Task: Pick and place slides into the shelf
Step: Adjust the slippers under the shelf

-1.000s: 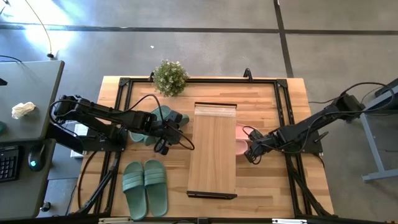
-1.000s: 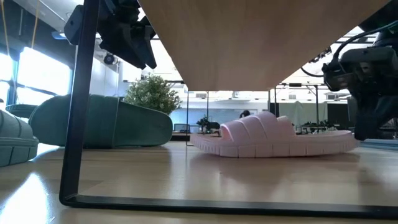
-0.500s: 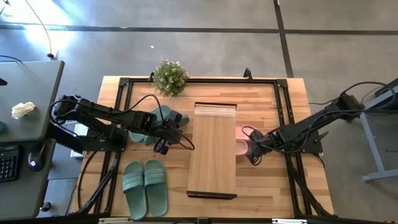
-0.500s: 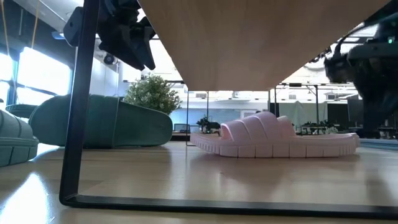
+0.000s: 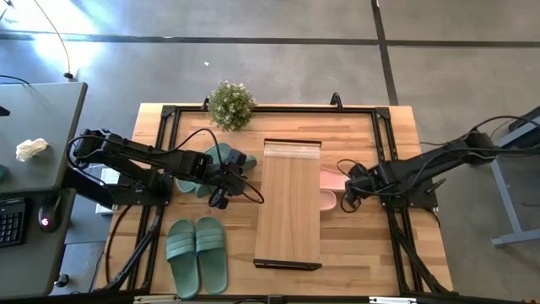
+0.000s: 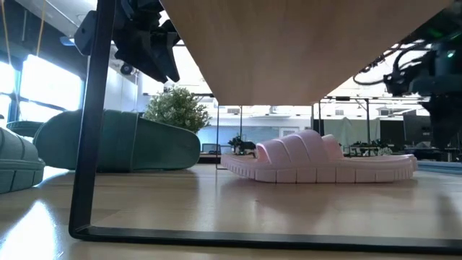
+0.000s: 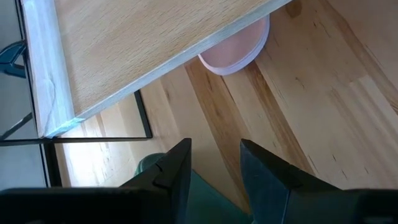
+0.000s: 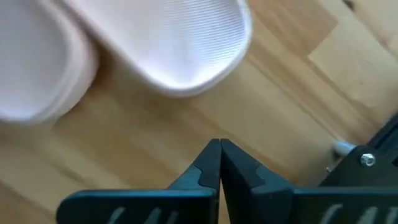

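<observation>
The pink slides [image 5: 329,187] lie part-tucked under the right edge of the shelf [image 5: 288,203]. The right gripper [image 5: 349,196] hovers just beside them, fingers pressed together, empty. The left gripper [image 5: 223,187], narrowly parted, hangs over a green pair [image 5: 207,169]; I'd guess the pink pair gets grasped next.

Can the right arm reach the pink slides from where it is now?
Probably yes. The right gripper hovers just beside the pink slides, whose ends poke out from under the shelf on that side, with bare table between them. Its fingers are shut, though, so it must open first.
</observation>
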Robot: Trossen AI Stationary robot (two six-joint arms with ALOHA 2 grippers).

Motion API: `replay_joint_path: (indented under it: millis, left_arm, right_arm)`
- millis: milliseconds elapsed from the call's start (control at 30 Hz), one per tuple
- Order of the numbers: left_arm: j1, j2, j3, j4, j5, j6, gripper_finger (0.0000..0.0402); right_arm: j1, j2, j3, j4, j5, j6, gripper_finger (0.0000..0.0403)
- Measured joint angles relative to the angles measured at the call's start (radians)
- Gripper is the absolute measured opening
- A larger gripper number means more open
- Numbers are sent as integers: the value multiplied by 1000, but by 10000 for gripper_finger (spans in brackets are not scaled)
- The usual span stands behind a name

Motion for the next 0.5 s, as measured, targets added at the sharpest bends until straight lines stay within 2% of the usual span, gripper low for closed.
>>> replay_joint_path:
  millis: [200, 500]
  left_arm:
    - [0, 0, 0, 0, -1, 8, 122]
    - [0, 0, 0, 1, -2, 9, 122]
  right_arm:
    - [-127, -1, -5, 60, -25, -112, 0]
    - [-285, -24, -6, 56, -77, -237, 0]
